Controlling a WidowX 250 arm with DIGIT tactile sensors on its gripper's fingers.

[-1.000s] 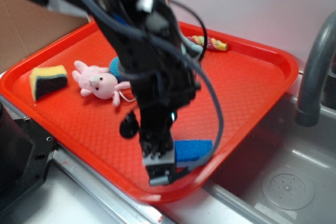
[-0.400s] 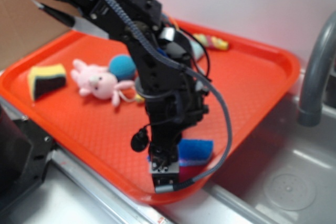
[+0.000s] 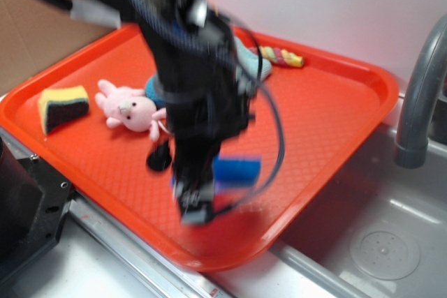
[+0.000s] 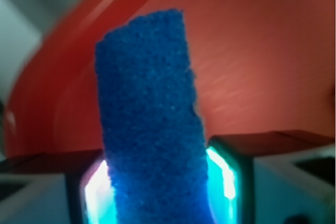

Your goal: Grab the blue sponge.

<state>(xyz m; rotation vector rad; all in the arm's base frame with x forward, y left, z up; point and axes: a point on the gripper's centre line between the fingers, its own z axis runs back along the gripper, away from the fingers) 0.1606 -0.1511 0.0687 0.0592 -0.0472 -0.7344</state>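
the end effector (image 3: 199, 197) is clamped on the blue sponge (image 4: 149, 124), fingers (image 4: 231, 182) pressed to its two sides, holding it clear above the red tray (image 3: 335, 123) (near its front edge; the exterior view is blurred).

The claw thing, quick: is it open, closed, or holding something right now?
Gripper: closed on the blue sponge, which sticks out between its fingers, above the red tray.
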